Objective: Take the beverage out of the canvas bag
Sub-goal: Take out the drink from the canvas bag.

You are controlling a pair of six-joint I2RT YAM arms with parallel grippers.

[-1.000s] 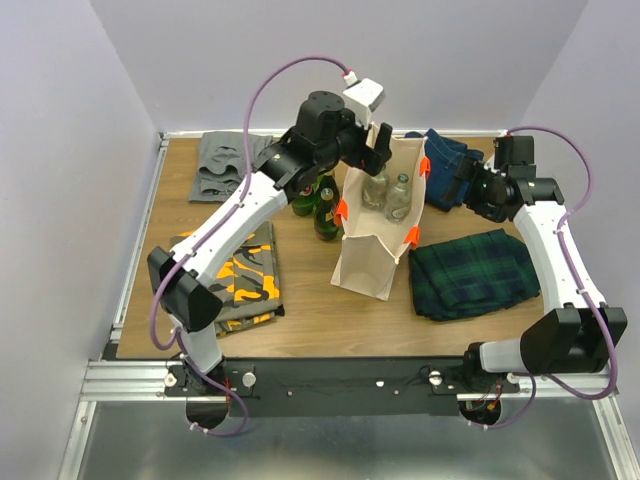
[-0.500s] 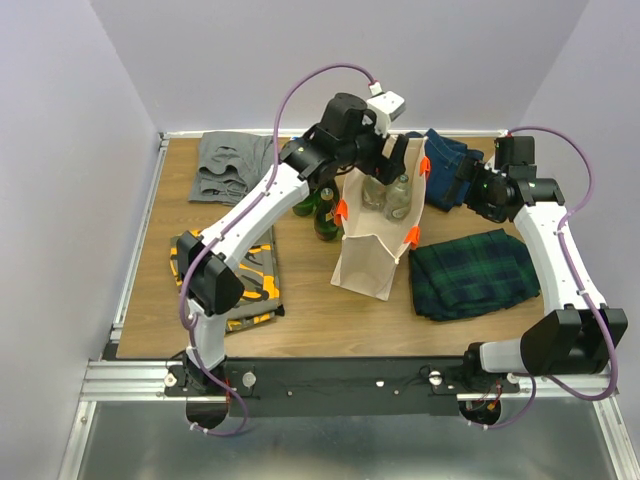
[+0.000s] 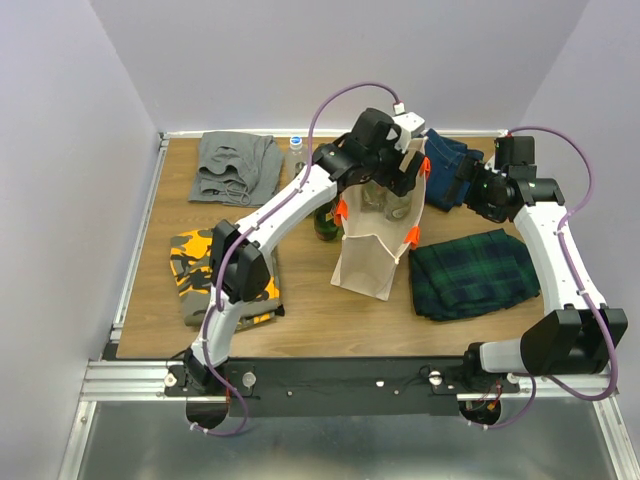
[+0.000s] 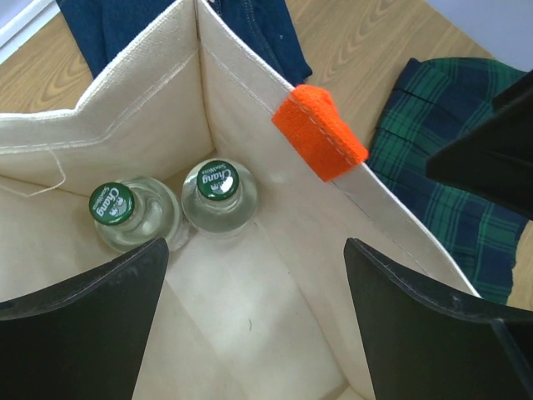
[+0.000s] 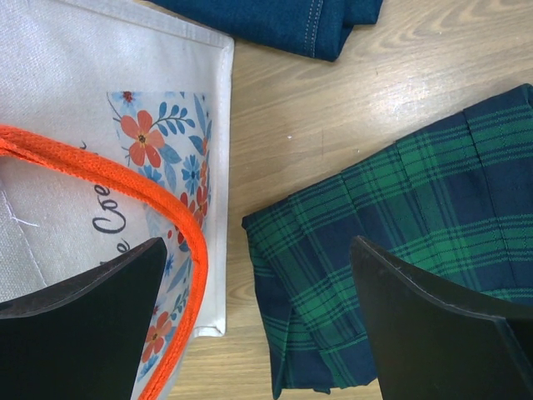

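Wood table point(image 3: 310, 310). Canvas bag point(image 3: 372, 262) stands upright mid-table, mouth open.

Left gripper point(image 4: 256, 275) hangs over the mouth, jaws wide, holding nothing. Right gripper point(image 5: 256, 246) sits outside, by the bag's printed wall, over the gap between bag and plaid cloth point(image 5: 400, 250). It is also wide and empty.

The beverage is inside: two clear bottles point(image 4: 218, 193) with green caps, upright, side by side in one corner, touching or nearly so.

Risks, my read:
- Bag is soft cloth and nothing pins it. A finger catching the rim or the orange handle point(image 4: 321, 133) on the way down could fold the wall in or tip the bag.
- The lift may drag the bag up with the bottle.
- Bottles sit tight together and against the wall, so there is little room for a finger. Closing on one may shove the other over, or grab both.
- Smooth necks and caps: a grip too high could slip.

Can't see:
- Overhead, the left arm point(image 3: 290, 200) covers most of the mouth.
- Green bottles point(image 3: 325, 222) left of the bag are half hidden; count unclear.
- Bottle bodies below the shoulders and fill level don't show.
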